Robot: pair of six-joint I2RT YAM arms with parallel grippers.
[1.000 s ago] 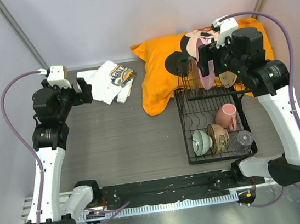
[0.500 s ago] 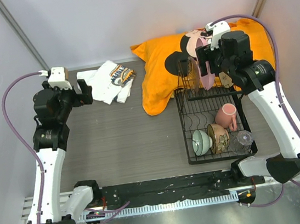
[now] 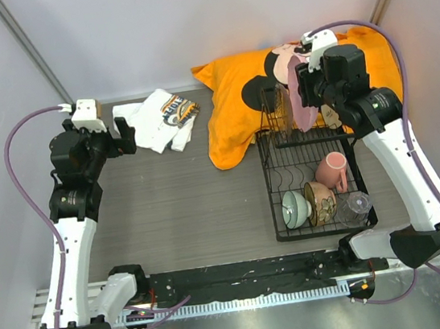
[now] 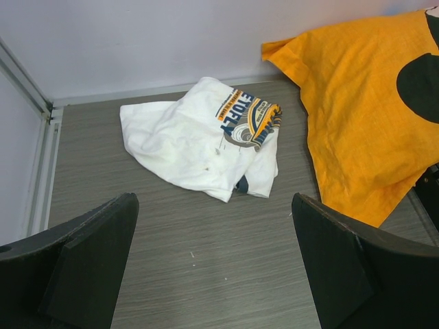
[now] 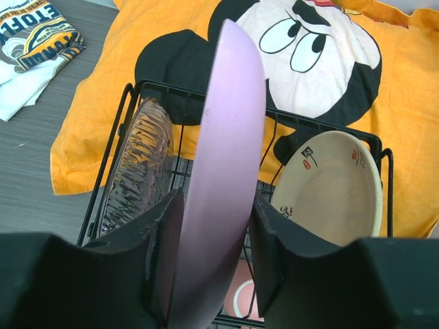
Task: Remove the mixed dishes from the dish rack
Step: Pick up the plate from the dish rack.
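Observation:
The black wire dish rack [image 3: 275,198] stands at the right, its far end on an orange cloth. At that far end the pink plate [image 5: 230,137] stands on edge, and my right gripper [image 5: 214,226] is shut on its rim, one finger on each face. From above, the pink plate [image 3: 301,97] shows just left of the right gripper [image 3: 308,92]. A cream plate [image 5: 336,185] with small marks leans to its right, and a dark ribbed dish [image 5: 140,164] stands to its left. The pink mug [image 3: 332,171], green bowl [image 3: 295,208], brown bowl [image 3: 320,202] and clear glass [image 3: 355,207] sit nearer. My left gripper [image 4: 214,267] hangs open, empty.
A folded white T-shirt [image 4: 199,137] lies at the back left of the table. The orange cartoon cloth [image 3: 233,106] covers the back right, under the rack's far end. Walls close in on the back and both sides.
My right gripper's fingers have closed in on the pink plate, after the wrist shifted slightly left over the rack. The left arm has not moved.

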